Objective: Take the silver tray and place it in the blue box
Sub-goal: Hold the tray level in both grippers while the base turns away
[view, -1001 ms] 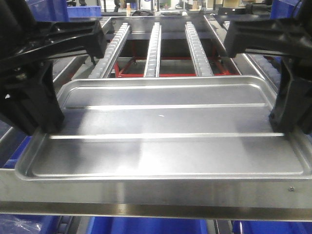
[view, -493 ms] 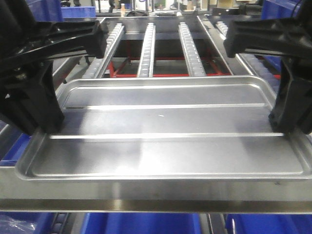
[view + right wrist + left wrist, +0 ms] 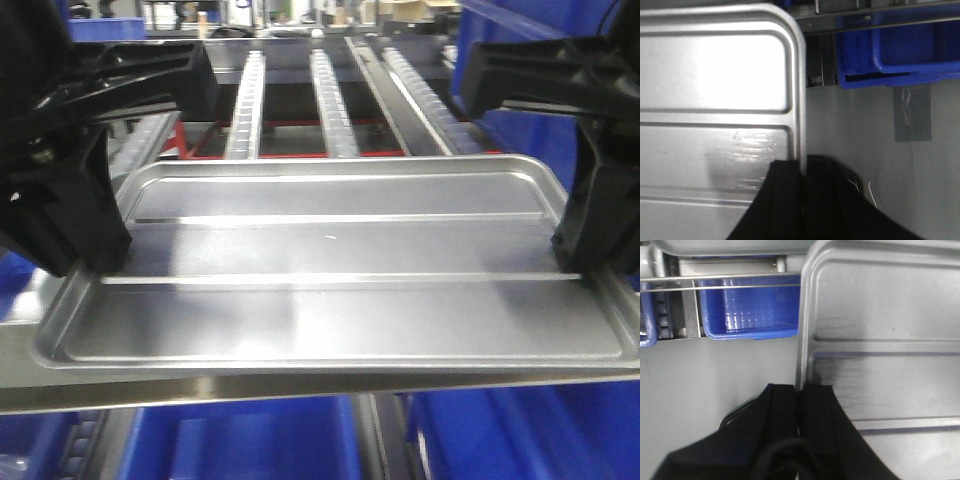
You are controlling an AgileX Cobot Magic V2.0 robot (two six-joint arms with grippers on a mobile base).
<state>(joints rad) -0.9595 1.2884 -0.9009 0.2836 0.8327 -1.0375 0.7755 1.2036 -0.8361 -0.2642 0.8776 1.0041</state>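
Silver metal, shallow and round-cornered, the silver tray (image 3: 330,260) is hanging level, its long axis and two ridges running left to right, with a blue box (image 3: 250,440) showing below its near edge. The left gripper (image 3: 799,405) and right gripper (image 3: 802,175) are each pinching a short rim.

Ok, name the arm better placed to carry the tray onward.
Neither alone: the left gripper and right gripper each clamp one end rim of the silver tray, so both should move together.

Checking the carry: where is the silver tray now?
Front view, centre: the silver tray is clamped at its left rim by the left gripper and its right rim by the right gripper, roller rails behind it, blue crates below.
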